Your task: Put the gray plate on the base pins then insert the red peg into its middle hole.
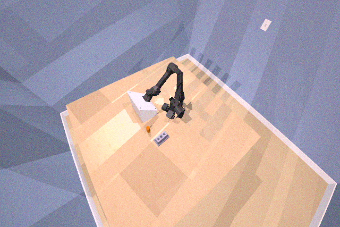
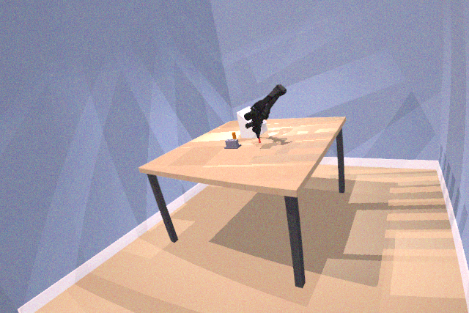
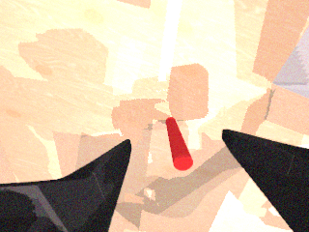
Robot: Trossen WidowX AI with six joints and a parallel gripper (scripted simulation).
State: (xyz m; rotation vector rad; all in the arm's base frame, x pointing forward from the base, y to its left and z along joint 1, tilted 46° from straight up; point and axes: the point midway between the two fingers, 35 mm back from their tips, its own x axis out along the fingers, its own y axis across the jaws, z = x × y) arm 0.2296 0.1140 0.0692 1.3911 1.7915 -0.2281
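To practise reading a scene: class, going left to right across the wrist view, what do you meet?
Left finger → red peg standing on the table → right finger → corner of the white block.
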